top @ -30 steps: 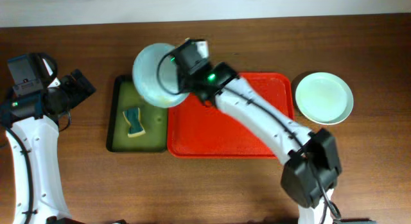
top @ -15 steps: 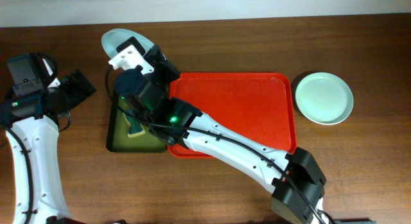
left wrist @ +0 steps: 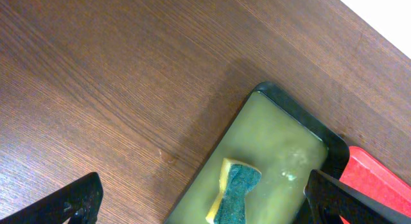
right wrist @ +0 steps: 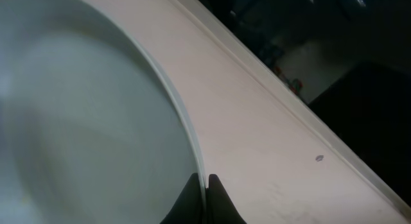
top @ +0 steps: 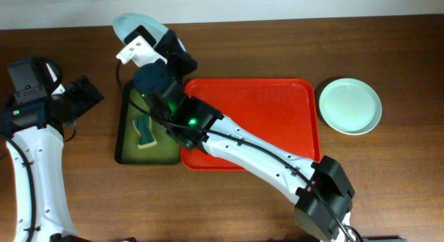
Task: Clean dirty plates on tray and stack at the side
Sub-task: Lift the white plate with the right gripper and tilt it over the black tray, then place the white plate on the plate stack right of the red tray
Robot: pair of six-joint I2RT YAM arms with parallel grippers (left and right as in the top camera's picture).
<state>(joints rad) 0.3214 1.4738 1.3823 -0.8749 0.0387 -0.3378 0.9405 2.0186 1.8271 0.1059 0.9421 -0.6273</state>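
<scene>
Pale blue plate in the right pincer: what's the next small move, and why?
Probably carry the pale blue plate right toward the white plate beside the red tray. The right pincer grips its rim and holds it beyond the basin's far end, while the sponge lies in the basin and the left pincer hangs open and empty near it.

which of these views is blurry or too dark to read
Right wrist view: soft focus, the pale blue round plate too close to be sharp, upper right corner nearly black. Left wrist view: sharp, the yellow and green sponge clear. Overhead view: crisp and evenly lit, no glare on the red rectangular plastic tray.
</scene>
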